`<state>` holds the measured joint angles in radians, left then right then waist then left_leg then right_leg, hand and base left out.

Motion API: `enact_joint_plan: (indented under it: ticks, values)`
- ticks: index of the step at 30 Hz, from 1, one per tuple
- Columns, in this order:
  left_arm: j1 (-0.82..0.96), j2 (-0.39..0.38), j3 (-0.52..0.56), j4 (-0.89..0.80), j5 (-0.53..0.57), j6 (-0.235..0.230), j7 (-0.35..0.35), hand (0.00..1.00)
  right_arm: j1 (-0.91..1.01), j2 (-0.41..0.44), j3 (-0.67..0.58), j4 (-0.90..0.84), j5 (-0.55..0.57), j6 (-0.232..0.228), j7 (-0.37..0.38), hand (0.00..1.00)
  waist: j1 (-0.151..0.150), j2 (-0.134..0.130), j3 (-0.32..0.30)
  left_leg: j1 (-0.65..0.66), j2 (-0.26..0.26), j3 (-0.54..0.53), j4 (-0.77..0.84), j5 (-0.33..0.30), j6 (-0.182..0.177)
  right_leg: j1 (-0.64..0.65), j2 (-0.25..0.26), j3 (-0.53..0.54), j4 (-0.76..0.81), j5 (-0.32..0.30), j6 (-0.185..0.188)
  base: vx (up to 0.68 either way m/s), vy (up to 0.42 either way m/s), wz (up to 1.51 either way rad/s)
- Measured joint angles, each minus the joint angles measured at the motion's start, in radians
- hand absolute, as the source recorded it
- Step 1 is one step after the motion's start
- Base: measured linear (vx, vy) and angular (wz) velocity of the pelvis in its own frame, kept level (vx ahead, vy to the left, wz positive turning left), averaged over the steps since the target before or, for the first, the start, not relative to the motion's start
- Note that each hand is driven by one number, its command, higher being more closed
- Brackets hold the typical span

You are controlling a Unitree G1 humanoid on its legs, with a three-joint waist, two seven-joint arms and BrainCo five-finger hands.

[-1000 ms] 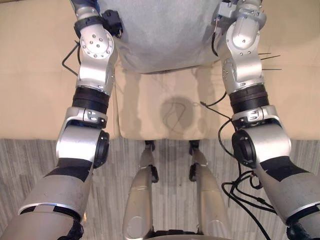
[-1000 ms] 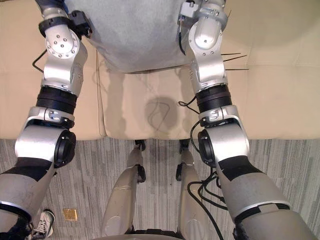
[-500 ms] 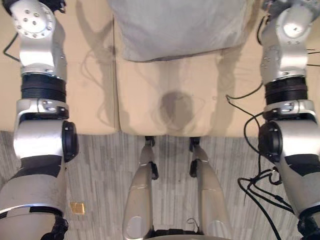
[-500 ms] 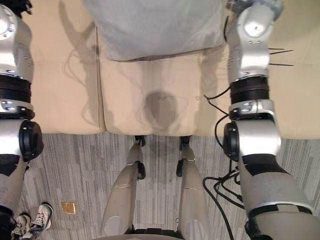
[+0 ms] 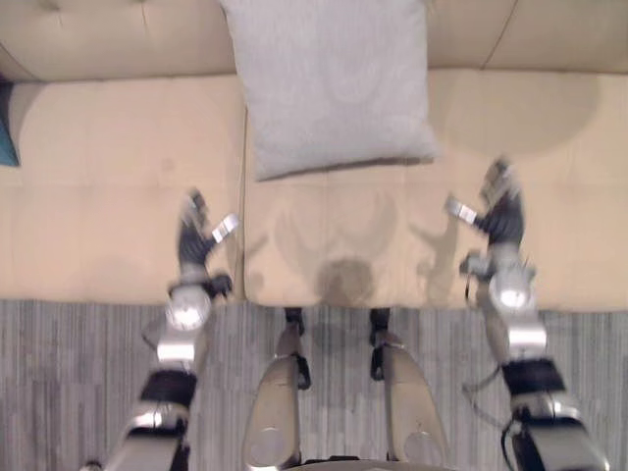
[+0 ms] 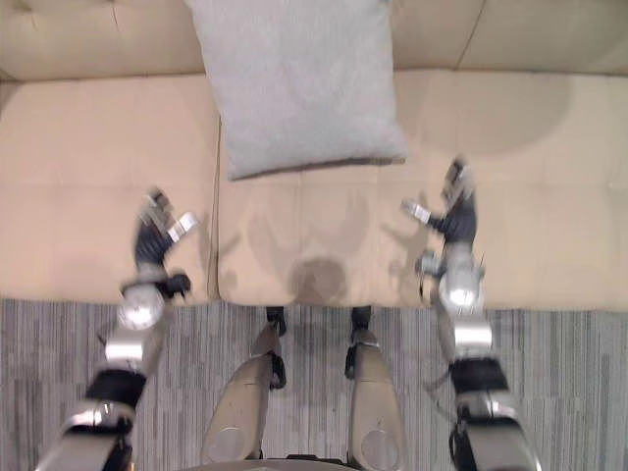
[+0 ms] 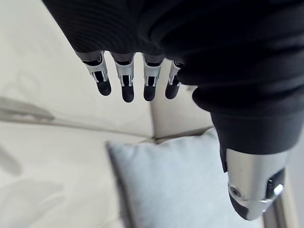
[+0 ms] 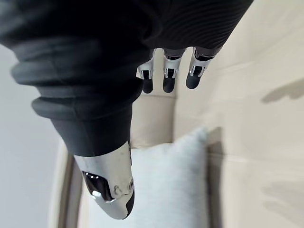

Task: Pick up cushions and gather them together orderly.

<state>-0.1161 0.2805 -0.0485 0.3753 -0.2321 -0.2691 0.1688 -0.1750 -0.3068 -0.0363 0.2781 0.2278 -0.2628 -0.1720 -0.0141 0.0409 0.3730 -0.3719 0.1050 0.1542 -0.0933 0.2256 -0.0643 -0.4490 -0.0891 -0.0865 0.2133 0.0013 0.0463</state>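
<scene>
grey cushion (image 5: 334, 83) on beige sofa (image 5: 118, 167); left hand (image 5: 193, 234), right hand (image 5: 502, 211) fingers straight, empty, over seat; striped carpet (image 5: 69, 373) in front.

Left hand (image 5: 193, 237) and right hand (image 5: 502, 214) hover apart, fingers straight

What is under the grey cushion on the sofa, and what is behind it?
Under the grey cushion is the beige middle seat; behind its upper part is the backrest. Whether anything small lies beneath it cannot be seen, because the cushion covers that area.
</scene>
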Motion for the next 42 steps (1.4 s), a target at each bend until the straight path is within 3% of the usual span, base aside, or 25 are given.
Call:
enact_joint_plan:
  ticks: [3,7,10,17,19,20,21,22,23,24,25,27,28,29,30,32,33,34,35,36,38,39,40,42]
  values:
    - [0.156,-0.046,-0.007,0.042,0.053,0.008,-0.070,0.00,0.175,0.065,-0.005,0.045,-0.072,0.006,0.049,0.00,-0.006,0.001,-0.073,0.054,-0.002,0.011,0.000,-0.012,0.000,0.069,0.002,0.002,-0.042,0.006,0.011,0.13,-0.042,-0.05]
    - [0.280,-0.070,0.007,0.222,0.137,0.024,-0.135,0.00,0.323,0.121,-0.007,0.277,-0.180,0.018,0.112,0.00,-0.012,-0.009,-0.193,0.186,-0.003,0.040,-0.002,-0.056,-0.003,0.218,0.004,0.015,-0.115,0.005,0.020,0.15,-0.012,-0.15]
    - [0.319,-0.086,0.022,0.321,0.194,0.043,-0.153,0.00,0.348,0.130,-0.028,0.413,-0.230,0.048,0.137,0.00,-0.020,-0.017,-0.234,0.264,-0.002,0.069,-0.009,-0.087,-0.011,0.289,0.007,0.045,-0.145,0.005,0.026,0.07,0.006,-0.31]
    - [0.359,-0.082,0.060,0.351,0.220,0.063,-0.169,0.00,0.378,0.106,-0.091,0.522,-0.236,0.076,0.159,0.00,-0.026,-0.037,-0.249,0.365,-0.006,0.146,-0.009,-0.113,-0.012,0.338,0.009,0.137,-0.148,0.011,0.046,0.01,0.017,-0.38]
    - [0.348,-0.071,0.060,0.350,0.226,0.063,-0.169,0.00,0.358,0.105,-0.085,0.523,-0.237,0.077,0.164,0.00,-0.025,-0.053,-0.239,0.349,-0.010,0.175,-0.001,-0.113,-0.011,0.312,0.009,0.172,-0.144,0.029,0.070,-0.04,0.023,-0.39]
    - [0.339,-0.062,0.060,0.346,0.226,0.062,-0.169,0.00,0.344,0.108,-0.077,0.521,-0.237,0.077,0.167,0.00,-0.025,-0.058,-0.239,0.320,-0.013,0.188,0.016,-0.115,-0.007,0.283,0.005,0.178,-0.145,0.048,0.099,-0.08,0.058,-0.32]
    - [0.310,-0.050,0.060,0.328,0.226,0.063,-0.169,0.00,0.333,0.111,-0.059,0.507,-0.237,0.076,0.167,0.00,-0.024,-0.076,-0.230,0.236,-0.011,0.191,0.115,-0.136,0.034,0.227,-0.014,0.189,-0.125,0.090,0.146,-0.09,0.058,-0.31]
    - [0.307,-0.053,0.062,0.309,0.226,0.062,-0.168,0.00,0.330,0.108,-0.050,0.502,-0.238,0.076,0.169,0.00,-0.020,-0.065,-0.228,0.197,0.022,0.190,0.151,-0.155,0.052,0.210,0.006,0.189,-0.134,0.121,0.169,-0.17,0.038,-0.11]
    - [0.294,-0.057,0.073,0.301,0.226,0.062,-0.168,0.00,0.309,0.115,-0.028,0.500,-0.238,0.082,0.170,0.00,-0.020,-0.048,-0.204,0.177,0.053,0.178,0.187,-0.169,0.066,0.146,0.012,0.147,0.167,-0.009,0.078,-0.12,-0.001,0.03]
    - [0.293,-0.053,0.074,0.299,0.225,0.062,-0.167,0.00,0.313,0.117,-0.023,0.500,-0.237,0.083,0.170,0.00,-0.021,-0.050,-0.203,0.181,0.055,0.171,0.192,-0.169,0.066,0.141,0.009,0.138,0.250,-0.046,0.068,-0.11,-0.029,0.34]
    - [0.296,-0.056,0.076,0.296,0.225,0.063,-0.167,0.00,0.336,0.129,-0.011,0.494,-0.237,0.083,0.172,0.00,-0.022,-0.050,-0.200,0.197,0.051,0.149,0.203,-0.169,0.066,0.153,-0.004,0.123,0.464,-0.125,0.073,-0.03,-0.035,0.39]
    - [0.321,-0.061,0.084,0.276,0.225,0.064,-0.165,0.00,0.342,0.135,0.035,0.492,-0.237,0.082,0.176,0.00,-0.001,-0.084,-0.221,0.187,0.044,0.134,0.233,-0.164,0.061,0.238,-0.027,0.128,0.593,-0.195,0.115,-0.16,-0.115,0.32]
    - [0.322,-0.062,0.089,0.273,0.225,0.065,-0.163,0.00,0.335,0.135,0.039,0.488,-0.238,0.078,0.176,0.00,0.007,-0.095,-0.227,0.165,0.040,0.126,0.249,-0.149,0.055,0.278,-0.035,0.125,0.561,-0.196,0.121,-0.22,-0.154,0.23]
    - [0.320,-0.070,0.091,0.271,0.224,0.066,-0.162,0.00,0.325,0.131,0.038,0.486,-0.237,0.075,0.174,0.00,0.010,-0.098,-0.228,0.145,0.037,0.118,0.258,-0.124,0.048,0.308,-0.031,0.119,0.483,-0.241,0.124,-0.27,-0.155,0.09]
    - [0.322,-0.100,0.090,0.266,0.224,0.066,-0.156,0.00,0.302,0.114,0.036,0.482,-0.237,0.074,0.169,0.00,0.029,-0.079,-0.239,0.106,0.055,0.119,0.236,-0.082,0.041,0.325,0.001,0.113,0.362,-0.285,0.092,-0.25,-0.118,-0.17]
    - [0.322,-0.124,0.088,0.258,0.223,0.066,-0.151,0.00,0.280,0.103,0.034,0.474,-0.237,0.072,0.161,0.00,0.053,-0.046,-0.233,0.069,0.083,0.116,0.198,-0.057,0.019,0.339,0.028,0.091,0.234,-0.321,0.034,-0.27,-0.128,-0.26]
    - [0.315,-0.143,0.089,0.264,0.222,0.071,-0.145,0.00,0.268,0.093,0.023,0.473,-0.236,0.074,0.152,0.00,0.051,-0.006,-0.211,0.053,0.098,0.095,0.172,-0.053,0.009,0.349,0.055,0.073,0.183,-0.329,0.021,-0.44,-0.165,0.23]
    - [0.317,-0.159,0.082,0.258,0.211,0.073,-0.143,0.00,0.272,0.093,0.000,0.472,-0.234,0.085,0.150,0.00,0.041,0.016,-0.199,0.064,0.102,0.078,0.116,-0.107,-0.061,0.343,0.065,0.045,0.160,-0.289,-0.003,-0.45,-0.120,0.42]
    - [0.319,-0.163,0.082,0.253,0.205,0.073,-0.143,0.00,0.281,0.094,-0.007,0.470,-0.233,0.086,0.149,0.00,0.031,0.005,-0.193,0.061,0.100,0.083,0.123,-0.125,-0.067,0.339,0.052,0.028,0.147,-0.276,-0.014,-0.37,-0.045,0.41]
    - [0.323,-0.164,0.081,0.253,0.206,0.073,-0.145,0.00,0.286,0.095,-0.016,0.469,-0.230,0.086,0.148,0.00,0.030,0.000,-0.191,0.059,0.097,0.083,0.172,-0.127,-0.060,0.335,0.043,0.021,0.146,-0.267,-0.022,-0.24,-0.010,0.26]
    - [0.335,-0.164,0.081,0.252,0.206,0.074,-0.147,0.00,0.298,0.097,-0.048,0.467,-0.225,0.086,0.142,0.00,0.022,-0.021,-0.198,0.067,0.056,0.068,0.392,-0.167,-0.011,0.318,0.005,0.022,0.142,-0.245,-0.018,-0.25,-0.026,0.10]
    - [0.337,-0.165,0.083,0.251,0.206,0.073,-0.146,0.00,0.301,0.091,-0.051,0.463,-0.225,0.086,0.132,0.00,0.024,-0.018,-0.199,0.094,0.045,0.046,0.459,-0.233,-0.003,0.315,0.005,0.036,0.128,-0.230,-0.017,-0.20,0.028,-0.22]
    - [0.339,-0.165,0.092,0.245,0.206,0.072,-0.146,0.00,0.299,0.085,-0.055,0.462,-0.225,0.086,0.130,0.00,0.029,-0.013,-0.201,0.136,0.044,0.007,0.453,-0.296,-0.011,0.295,0.020,0.061,0.115,-0.207,-0.009,-0.15,0.057,-0.35]
    - [0.341,-0.165,0.094,0.244,0.205,0.072,-0.146,0.00,0.291,0.089,-0.056,0.457,-0.226,0.086,0.131,0.00,0.030,-0.001,-0.206,0.176,0.043,-0.028,0.378,-0.323,-0.018,0.279,0.036,0.083,0.100,-0.180,0.002,-0.13,0.084,-0.44]
